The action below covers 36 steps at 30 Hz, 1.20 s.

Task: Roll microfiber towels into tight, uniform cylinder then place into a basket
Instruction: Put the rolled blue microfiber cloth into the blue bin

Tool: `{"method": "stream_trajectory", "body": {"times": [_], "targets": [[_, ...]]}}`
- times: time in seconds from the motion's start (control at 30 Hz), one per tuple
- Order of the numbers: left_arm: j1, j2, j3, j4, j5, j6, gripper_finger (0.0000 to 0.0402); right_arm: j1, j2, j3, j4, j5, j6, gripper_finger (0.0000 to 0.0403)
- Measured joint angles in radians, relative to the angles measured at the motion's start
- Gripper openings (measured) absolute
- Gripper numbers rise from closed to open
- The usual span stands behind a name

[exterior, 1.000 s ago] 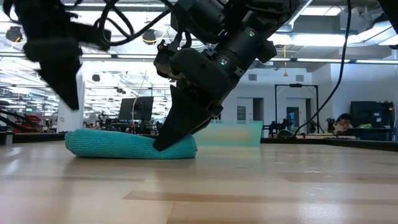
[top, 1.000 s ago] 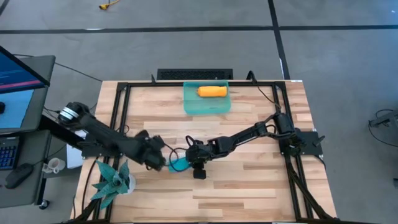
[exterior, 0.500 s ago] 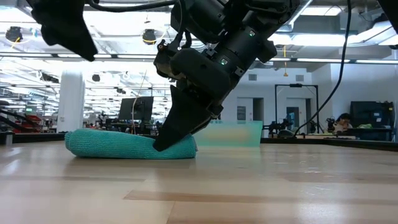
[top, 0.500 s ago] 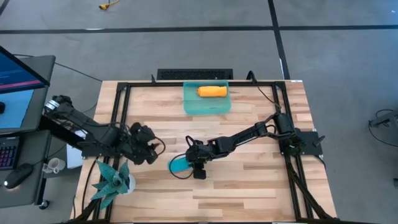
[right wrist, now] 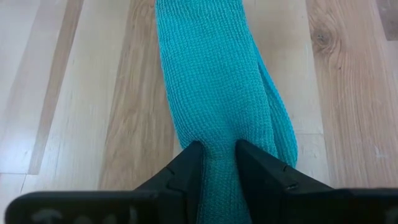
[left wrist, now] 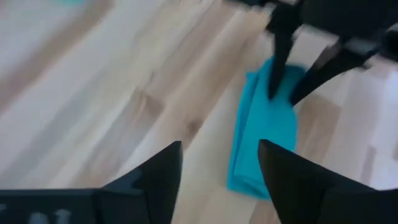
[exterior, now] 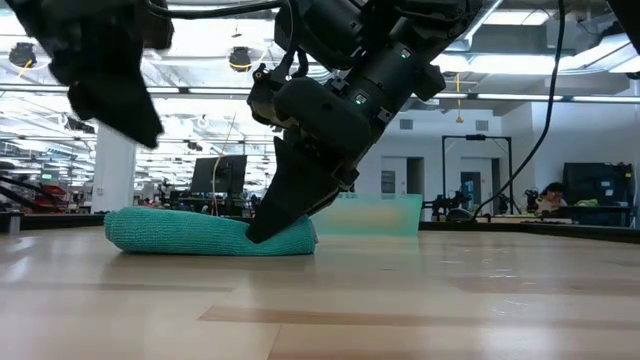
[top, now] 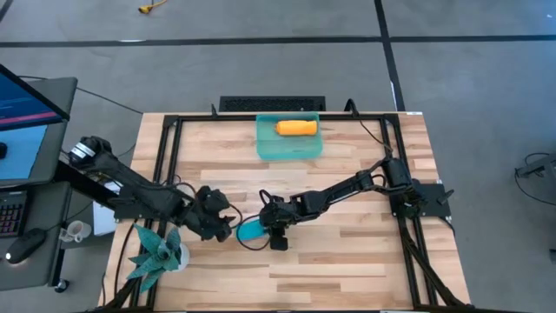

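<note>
teal waffle-knit towel, orange towel in sea-green basket, pale striped wood surface, black frame.

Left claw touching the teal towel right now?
Apart. The left wrist view shows the left claw open, with its fingers raised above the teal towel. The right claw is the one pinching it.

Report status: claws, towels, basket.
Right claw shut on teal towel, flat on table. Left claw open, above towel's free end. Orange towel rolled in basket. Nothing blocking.
</note>
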<state>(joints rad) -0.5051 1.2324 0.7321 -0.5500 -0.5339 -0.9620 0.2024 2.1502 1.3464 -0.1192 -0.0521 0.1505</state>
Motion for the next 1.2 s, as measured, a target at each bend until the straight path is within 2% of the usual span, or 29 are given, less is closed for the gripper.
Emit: {"method": "stream_trajectory", "body": {"times": [0.2,0.3,0.47,0.7,0.9,1.03,1.2], "targets": [[0.019,0.142,-0.003,0.057,0.086,-0.055,0.0249,0.0,0.0,0.0,0.0,0.001,0.0,0.0126],[0.036,0.222,-0.003,0.124,0.12,-0.046,0.0255,0.0,0.0,0.0,0.001,0.002,0.0,0.0125],[0.076,0.321,-0.003,0.25,0.257,0.012,0.0256,0.0,0.0,0.0,0.002,0.002,0.0,0.0125],[0.125,0.355,-0.001,0.243,0.309,-0.021,0.0256,0.0,0.0,0.0,0.002,-0.002,0.0,0.0125],[0.124,0.356,-0.001,0.272,0.339,-0.044,0.0255,0.0,0.0,0.0,0.002,-0.002,0.0,0.0125],[0.12,0.356,-0.001,0.277,0.344,-0.017,0.0229,0.0,0.0,0.0,0.002,0.004,0.0,0.0125],[0.12,0.356,-0.001,0.284,0.346,0.02,0.015,0.0,0.0,0.0,0.002,0.004,0.0,0.0125]]}}
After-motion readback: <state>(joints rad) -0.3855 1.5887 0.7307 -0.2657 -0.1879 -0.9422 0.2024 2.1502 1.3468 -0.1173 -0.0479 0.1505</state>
